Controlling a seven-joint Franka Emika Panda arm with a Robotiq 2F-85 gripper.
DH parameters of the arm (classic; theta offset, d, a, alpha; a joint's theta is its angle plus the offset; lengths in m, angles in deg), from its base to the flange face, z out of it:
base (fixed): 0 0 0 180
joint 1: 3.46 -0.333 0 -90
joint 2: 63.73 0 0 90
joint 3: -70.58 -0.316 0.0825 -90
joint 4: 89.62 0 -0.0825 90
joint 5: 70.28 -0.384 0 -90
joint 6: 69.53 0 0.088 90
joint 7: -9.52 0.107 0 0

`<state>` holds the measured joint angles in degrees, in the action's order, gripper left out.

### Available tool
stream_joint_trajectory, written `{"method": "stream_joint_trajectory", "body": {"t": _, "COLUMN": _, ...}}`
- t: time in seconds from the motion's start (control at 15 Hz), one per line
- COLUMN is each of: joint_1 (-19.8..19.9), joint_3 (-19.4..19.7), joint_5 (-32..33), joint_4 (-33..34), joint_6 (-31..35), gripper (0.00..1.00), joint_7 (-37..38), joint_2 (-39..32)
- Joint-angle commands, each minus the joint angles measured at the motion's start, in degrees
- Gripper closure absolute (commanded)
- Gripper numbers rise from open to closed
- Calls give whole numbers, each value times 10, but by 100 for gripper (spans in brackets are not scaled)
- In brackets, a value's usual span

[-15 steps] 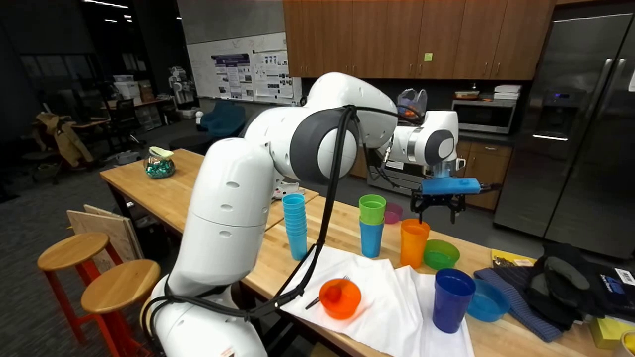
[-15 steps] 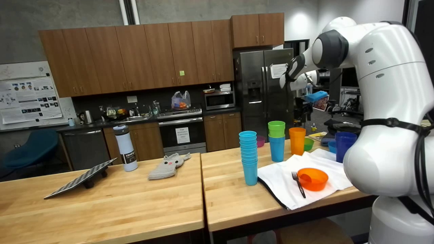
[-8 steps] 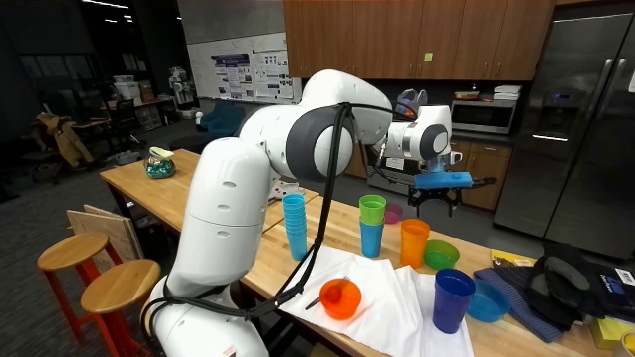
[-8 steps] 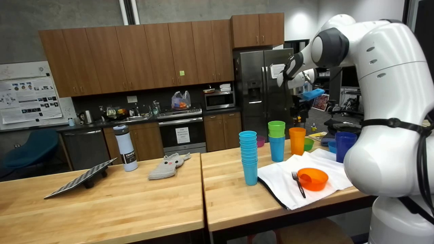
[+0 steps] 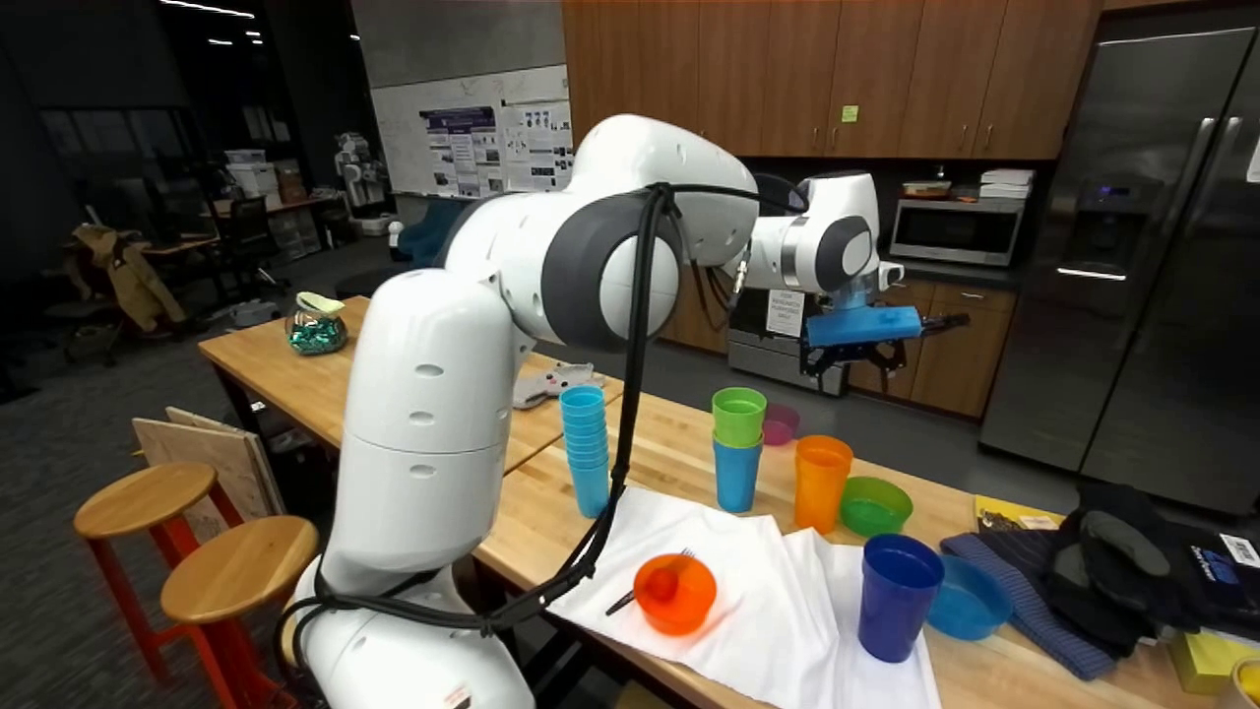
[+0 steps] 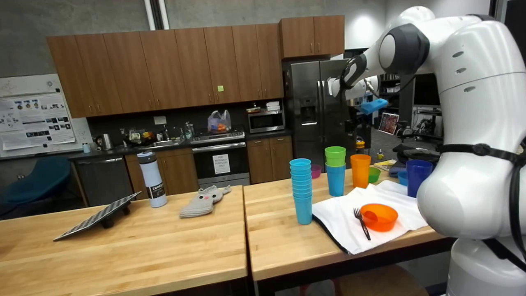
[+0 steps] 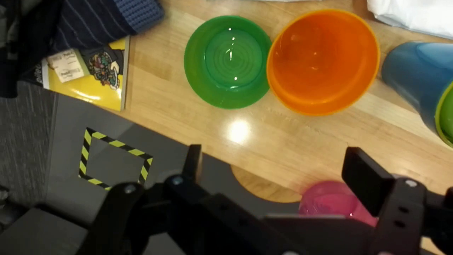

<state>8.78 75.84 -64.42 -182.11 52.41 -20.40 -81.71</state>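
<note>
Pale wooden table, tall steel fridge at two o'clock from black gripper, higher than before, empty jaws wide.

Brown wooden wall cabinets line a grey concrete wall above a stainless-steel range and microwave. Round, red-legged wooden stools stand on dark grey carpet; ceiling lights glow in the dimness beyond.

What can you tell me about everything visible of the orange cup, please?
The orange cup is plain, plastic-looking, tapering from a wide round mouth; it looks empty. It stands upright on the wooden table beside the green bowl, though whether they touch is unclear. The open gripper is apart from it.
</note>
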Motion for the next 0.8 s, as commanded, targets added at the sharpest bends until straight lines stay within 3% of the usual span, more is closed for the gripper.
{"method": "stream_joint_trajectory", "body": {"t": 0.0, "joint_1": -7, "joint_3": -4, "joint_5": 9, "joint_4": -53, "joint_6": 25, "gripper": 0, "joint_7": -10, "joint_2": 77}}
{"method": "stream_joint_trajectory", "body": {"t": 0.27, "joint_1": -16, "joint_3": -12, "joint_5": -22, "joint_4": -67, "joint_6": 33, "gripper": 0, "joint_7": -27, "joint_2": 103}}
{"method": "stream_joint_trajectory", "body": {"t": 0.73, "joint_1": -12, "joint_3": -30, "joint_5": -189, "joint_4": -80, "joint_6": 24, "gripper": 0, "joint_7": -140, "joint_2": 74}}
